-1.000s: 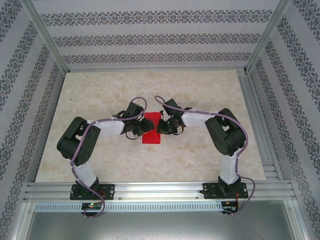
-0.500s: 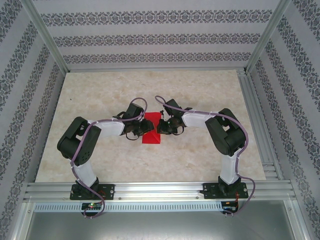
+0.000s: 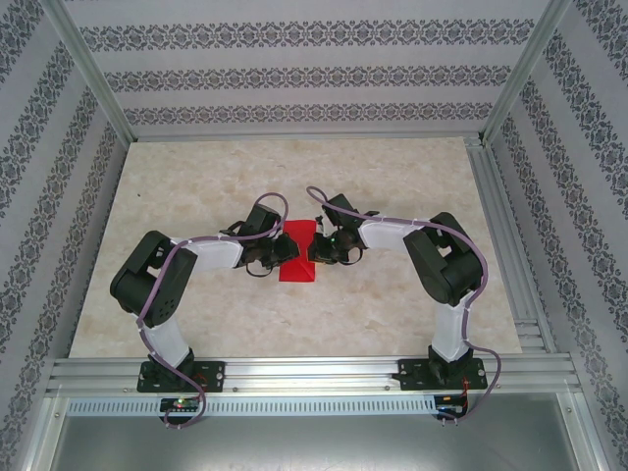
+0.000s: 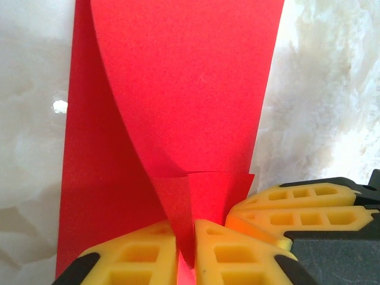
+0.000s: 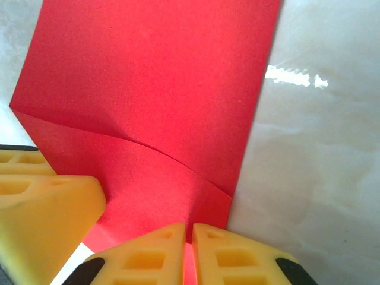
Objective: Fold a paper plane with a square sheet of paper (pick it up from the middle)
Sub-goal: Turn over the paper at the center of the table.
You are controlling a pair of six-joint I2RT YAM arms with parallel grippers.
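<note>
The red sheet of paper (image 3: 298, 272) lies partly folded at the middle of the table, a narrow oblong with a curled flap on top. My left gripper (image 3: 286, 251) comes at it from the left. In the left wrist view this gripper (image 4: 193, 230) is shut on a raised flap of the paper (image 4: 178, 89). My right gripper (image 3: 311, 251) meets it from the right. In the right wrist view that gripper (image 5: 189, 230) is shut on the near edge of the paper (image 5: 148, 83). The two grippers sit almost tip to tip, hiding the paper's middle from above.
The marble-patterned table (image 3: 196, 196) is bare around the paper. Aluminium frame rails (image 3: 500, 226) run along the right and near sides, with patterned walls behind. The other gripper's yellow fingers (image 4: 297, 208) crowd the left wrist view, and likewise yellow fingers (image 5: 41, 202) at the left of the right wrist view.
My left gripper has closed on the paper's flap. Both arms have hardly shifted, and the paper stays in place.
</note>
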